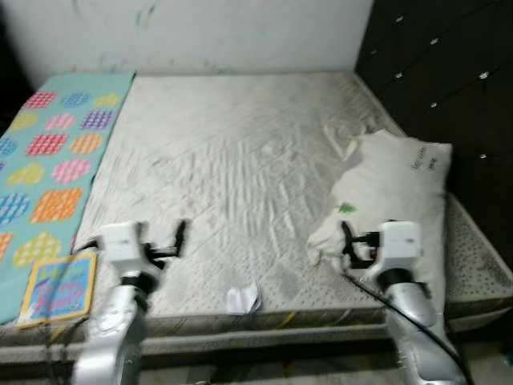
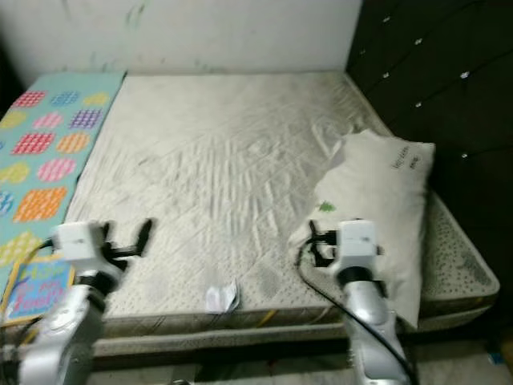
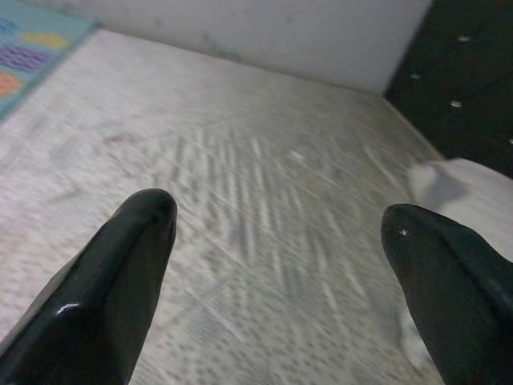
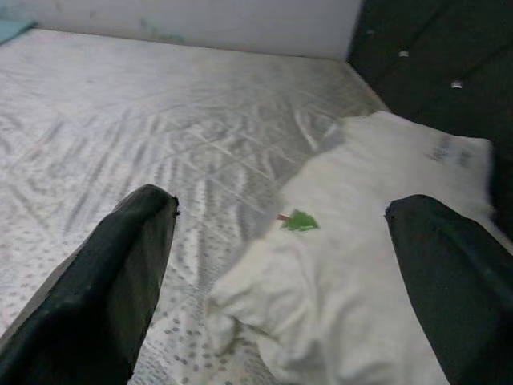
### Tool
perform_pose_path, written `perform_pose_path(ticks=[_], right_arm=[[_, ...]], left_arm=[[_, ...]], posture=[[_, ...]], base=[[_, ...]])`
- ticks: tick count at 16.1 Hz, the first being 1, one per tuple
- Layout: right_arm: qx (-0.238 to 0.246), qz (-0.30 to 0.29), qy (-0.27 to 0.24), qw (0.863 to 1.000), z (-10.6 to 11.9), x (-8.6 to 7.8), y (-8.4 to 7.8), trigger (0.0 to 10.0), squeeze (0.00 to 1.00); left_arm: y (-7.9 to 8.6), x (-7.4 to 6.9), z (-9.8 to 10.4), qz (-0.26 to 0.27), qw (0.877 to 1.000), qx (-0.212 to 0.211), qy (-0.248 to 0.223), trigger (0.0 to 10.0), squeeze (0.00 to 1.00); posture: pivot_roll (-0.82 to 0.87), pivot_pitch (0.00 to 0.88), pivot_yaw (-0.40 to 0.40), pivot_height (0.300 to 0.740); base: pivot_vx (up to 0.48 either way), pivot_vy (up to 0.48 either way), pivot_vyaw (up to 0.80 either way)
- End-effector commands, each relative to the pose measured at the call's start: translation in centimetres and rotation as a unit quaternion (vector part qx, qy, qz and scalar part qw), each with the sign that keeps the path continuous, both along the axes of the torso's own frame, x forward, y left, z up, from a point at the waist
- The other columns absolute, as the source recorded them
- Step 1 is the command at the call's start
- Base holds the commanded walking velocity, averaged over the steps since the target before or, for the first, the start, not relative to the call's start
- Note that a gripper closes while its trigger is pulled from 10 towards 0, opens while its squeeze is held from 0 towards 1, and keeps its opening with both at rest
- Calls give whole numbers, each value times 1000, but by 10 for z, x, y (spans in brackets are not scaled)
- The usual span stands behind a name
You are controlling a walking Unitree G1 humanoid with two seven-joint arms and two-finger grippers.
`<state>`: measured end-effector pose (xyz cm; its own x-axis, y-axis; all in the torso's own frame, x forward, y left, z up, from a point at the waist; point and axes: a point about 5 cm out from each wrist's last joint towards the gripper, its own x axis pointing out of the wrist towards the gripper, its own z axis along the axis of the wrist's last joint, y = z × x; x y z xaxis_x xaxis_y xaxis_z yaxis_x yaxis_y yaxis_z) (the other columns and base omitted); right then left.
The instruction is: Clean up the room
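A bare white mattress [image 1: 232, 160] lies before me. A white pillow [image 1: 393, 192] with a small green mark [image 4: 300, 220] rests on its right side, reaching over the front edge. A crumpled white paper [image 1: 242, 298] sits on the mattress at the front edge, between my arms. A colourful book [image 1: 58, 289] lies at the front left on a teal mat [image 1: 48, 160] with coloured patches. My left gripper [image 1: 180, 237] hovers open over the front left of the mattress, empty. My right gripper [image 1: 346, 242] is open just before the pillow's near end, holding nothing.
A dark tufted panel [image 1: 449, 72] stands along the right side of the bed. A white wall [image 1: 200, 32] closes the far side. The mattress's front edge [image 1: 264, 321] runs just ahead of my arms.
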<state>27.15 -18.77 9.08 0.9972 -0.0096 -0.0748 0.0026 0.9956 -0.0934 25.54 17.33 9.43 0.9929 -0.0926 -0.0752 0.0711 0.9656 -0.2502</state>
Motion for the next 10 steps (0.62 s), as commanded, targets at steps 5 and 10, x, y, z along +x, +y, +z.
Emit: perform_pose_path(ticks=[5,10], right_arm=[[9,12,0,1000,3,3,5,10000,0],[9,18,1,1000,4,3,5,10000,0]], left_arm=[[6,0,4,7,1000,-3,3,10000,0],[2,3,9,-25,999,-30,-7,10000,0]], posture=[[-115,102,-18,740],[-128,97,-31,740]], base=[[0,322,0],[0,0,0]])
